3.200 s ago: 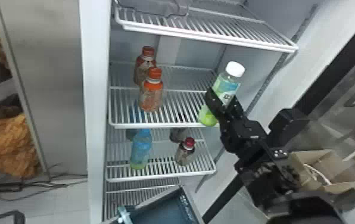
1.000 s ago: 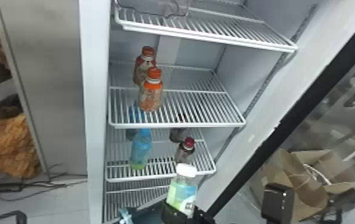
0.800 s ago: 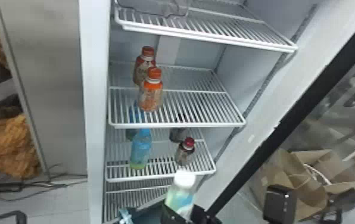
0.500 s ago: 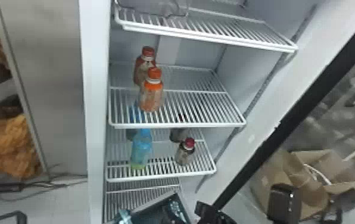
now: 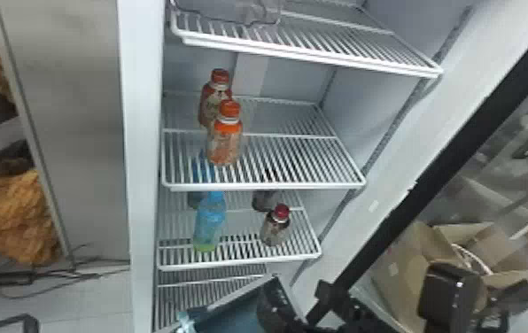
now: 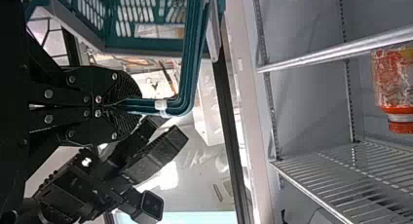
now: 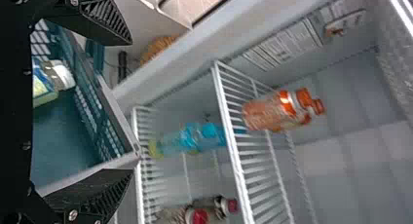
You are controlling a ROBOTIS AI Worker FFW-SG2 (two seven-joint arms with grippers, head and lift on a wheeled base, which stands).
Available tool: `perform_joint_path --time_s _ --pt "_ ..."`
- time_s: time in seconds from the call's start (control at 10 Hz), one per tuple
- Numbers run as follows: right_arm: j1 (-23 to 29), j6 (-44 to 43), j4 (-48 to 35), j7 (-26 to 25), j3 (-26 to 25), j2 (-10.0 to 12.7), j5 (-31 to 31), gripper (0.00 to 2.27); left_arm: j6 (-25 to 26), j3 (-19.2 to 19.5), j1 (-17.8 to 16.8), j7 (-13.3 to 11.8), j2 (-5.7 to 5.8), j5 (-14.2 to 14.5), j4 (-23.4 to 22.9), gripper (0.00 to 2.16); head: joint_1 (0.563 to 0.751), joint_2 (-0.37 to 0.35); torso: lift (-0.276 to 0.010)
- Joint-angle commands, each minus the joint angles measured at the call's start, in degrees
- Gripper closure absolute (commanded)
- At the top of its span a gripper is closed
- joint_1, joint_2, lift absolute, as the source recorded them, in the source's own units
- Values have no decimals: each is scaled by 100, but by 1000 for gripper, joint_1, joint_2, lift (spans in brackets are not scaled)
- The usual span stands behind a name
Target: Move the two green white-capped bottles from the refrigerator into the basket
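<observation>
Black two-fingered right gripper spreads over the teal plastic basket, six o'clock in the head view! Left wrist view: the black left gripper pinches the basket's curved teal handle; steady hold needed. Right wrist view reveals the inside: a green white-capped bottle sits there. Best withdraw wide-fingered, clear of bottle and grey rim.

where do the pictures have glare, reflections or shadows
head view: pale reflections on the glass door, soft sheen on the metal panel; left wrist view: a glaring patch in the pale background, faint shadows on the refrigerator's inner wall; right wrist view: basket interior dimmer than the white shelf
</observation>
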Motion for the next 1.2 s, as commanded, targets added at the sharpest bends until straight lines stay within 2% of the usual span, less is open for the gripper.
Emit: perform_joint_path --time_s 0.0,0.1,0.3,0.5,0.7,1.1 --pt "68 -304 -39 -80 -52 25 521 110 -3 11 0 0 0 12 0 1213 695 -350 -4" --pt "110 -543 4 -141 -98 52 749 110 -3 0 0 0 0 12 0 1213 695 -350 -4" --pt "208 -1598 116 -291 -132 104 1229 108 -3 11 14 0 0 12 0 1213 695 -350 -4" --pt "152 -2681 608 -352 -189 184 1389 107 -3 11 14 0 -9 -23 0 1213 695 -350 -4" --pt "-59 -4902 1775 -300 -201 219 1389 107 -3 11 14 8 -9 -80 0 1213 695 -350 -4" --pt "-326 -5831 2774 -238 -189 280 1424 107 -3 -23 0 35 -9 -91 0 1213 695 -350 -4"
